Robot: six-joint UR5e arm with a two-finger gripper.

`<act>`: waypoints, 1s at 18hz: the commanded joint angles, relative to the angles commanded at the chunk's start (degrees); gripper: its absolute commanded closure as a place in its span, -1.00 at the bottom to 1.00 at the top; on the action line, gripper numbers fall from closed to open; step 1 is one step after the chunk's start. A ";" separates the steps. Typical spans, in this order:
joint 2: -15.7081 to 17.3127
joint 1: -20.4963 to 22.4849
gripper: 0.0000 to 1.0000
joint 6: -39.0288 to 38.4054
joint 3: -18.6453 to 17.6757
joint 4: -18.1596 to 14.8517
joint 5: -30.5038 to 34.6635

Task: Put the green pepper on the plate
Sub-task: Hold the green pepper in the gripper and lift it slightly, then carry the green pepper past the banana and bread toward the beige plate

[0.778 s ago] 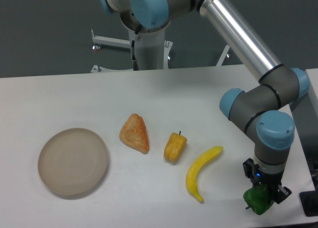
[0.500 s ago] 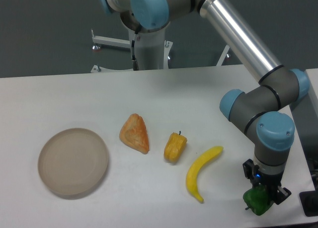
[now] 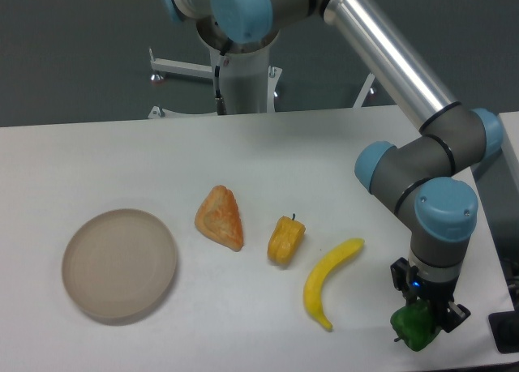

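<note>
The green pepper (image 3: 415, 328) is a small glossy dark-green lump at the table's front right, near the front edge. My gripper (image 3: 422, 314) points down onto it at a slight tilt, and its dark fingers are closed against the pepper's sides. Whether the pepper touches the table I cannot tell. The plate (image 3: 119, 263), round and beige-tan, lies far off at the front left with nothing on it.
Between pepper and plate lie a yellow banana (image 3: 328, 280), a yellow-orange pepper (image 3: 285, 240) and an orange wedge-shaped food piece (image 3: 220, 217). My arm's forearm slants down from the top centre to the right side. A dark object (image 3: 507, 331) sits at the right edge.
My gripper and the green pepper in it have shifted slightly to the left. Everything else on the table stays where it was.
</note>
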 joint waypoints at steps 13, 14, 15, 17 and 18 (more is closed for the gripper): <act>19.26 -11.15 0.52 -23.27 -22.33 -3.43 -0.97; 19.96 -12.56 0.52 -26.52 -23.82 -3.43 -1.49; 20.75 -13.70 0.51 -29.69 -25.05 -3.34 -2.28; 21.72 -15.90 0.51 -35.14 -26.73 -3.25 -4.73; 21.81 -16.87 0.51 -37.86 -27.34 -3.17 -5.79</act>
